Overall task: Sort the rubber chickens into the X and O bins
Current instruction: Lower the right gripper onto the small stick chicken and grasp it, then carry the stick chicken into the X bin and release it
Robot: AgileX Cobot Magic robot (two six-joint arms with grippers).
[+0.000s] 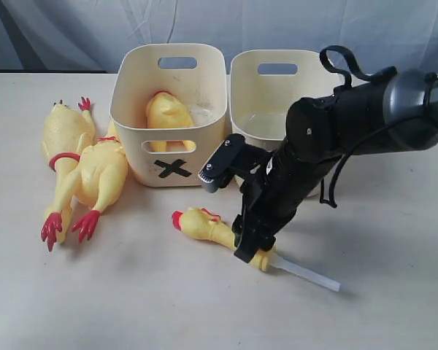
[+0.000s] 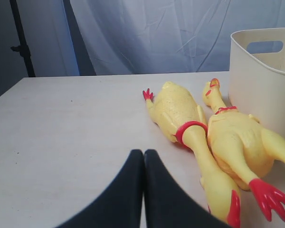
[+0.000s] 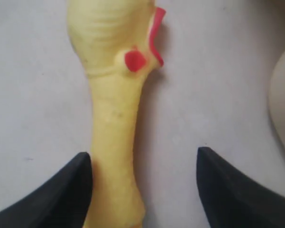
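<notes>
Close behind your right gripper [image 1: 252,251], the cream plastic tub marked with a black X [image 1: 140,157] is holding one yellow rubber chicken [image 1: 168,113], and a second cream tub [image 1: 242,95] is standing beside it. A pair of long yellow rubber chickens [image 1: 95,171] is lying ahead of your left gripper [image 2: 143,153], whose jaws are pressing shut on nothing. The short yellow head-and-neck piece with a white tube [image 3: 114,118] is lying on the table, and your right jaws are standing open around its neck, one finger touching it.

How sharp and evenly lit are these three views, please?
Exterior view: even, soft light, sharp throughout, faint shadow on the table beside the right gripper. Left wrist view: two whole chickens crisp, left gripper dark and slightly soft. Right wrist view: head-and-neck piece mildly blurred, fingers softer.
</notes>
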